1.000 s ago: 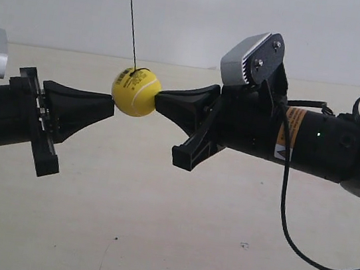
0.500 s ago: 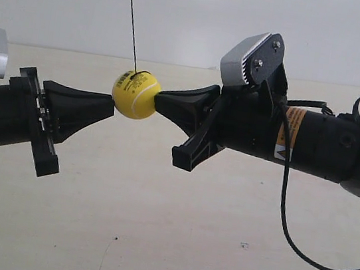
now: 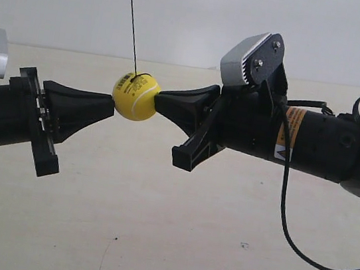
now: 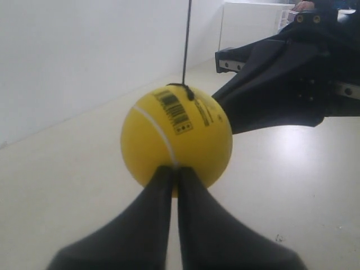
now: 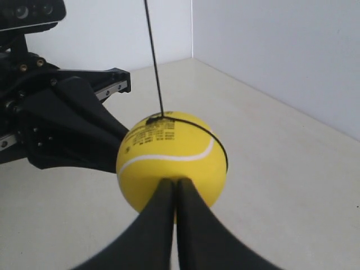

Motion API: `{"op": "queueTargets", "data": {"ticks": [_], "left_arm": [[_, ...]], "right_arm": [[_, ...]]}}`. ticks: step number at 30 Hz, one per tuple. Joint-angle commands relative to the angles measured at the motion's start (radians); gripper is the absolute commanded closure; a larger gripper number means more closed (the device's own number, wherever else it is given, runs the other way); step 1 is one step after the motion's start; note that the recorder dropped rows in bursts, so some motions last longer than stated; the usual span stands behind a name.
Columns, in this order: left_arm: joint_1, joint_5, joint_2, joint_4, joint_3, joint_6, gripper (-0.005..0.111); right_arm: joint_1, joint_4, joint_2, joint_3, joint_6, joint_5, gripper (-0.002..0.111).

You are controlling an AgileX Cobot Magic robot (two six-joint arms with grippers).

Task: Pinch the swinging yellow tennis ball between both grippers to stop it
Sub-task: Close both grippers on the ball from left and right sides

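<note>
The yellow tennis ball (image 3: 136, 95) hangs from a thin dark string (image 3: 133, 17) above the pale table. It sits squeezed between two black cone-like tips. The gripper of the arm at the exterior view's left (image 3: 112, 105) touches one side, and the gripper of the arm at the exterior view's right (image 3: 157, 99) touches the other. In the left wrist view my left gripper (image 4: 175, 170) is shut, its tip pressed against the ball (image 4: 176, 135). In the right wrist view my right gripper (image 5: 175, 183) is likewise shut against the ball (image 5: 171, 163). Neither gripper holds anything between its fingers.
A pale table surface (image 3: 152, 238) lies below, with a white wall (image 3: 196, 16) behind. A black cable (image 3: 287, 231) loops down from the arm at the exterior view's right. The opposing arm's body fills part of each wrist view (image 4: 292, 79) (image 5: 56, 124).
The ball has settled a little lower between the two tips. Both arms have hardly moved.
</note>
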Motion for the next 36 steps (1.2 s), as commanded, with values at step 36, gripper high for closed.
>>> {"op": "queueTargets", "data": {"ticks": [36], "left_arm": [[0.000, -0.015, 0.001, -0.023, -0.005, 0.014, 0.102]], "right_arm": [[0.003, -0.006, 0.001, -0.004, -0.012, -0.012, 0.108]]}}
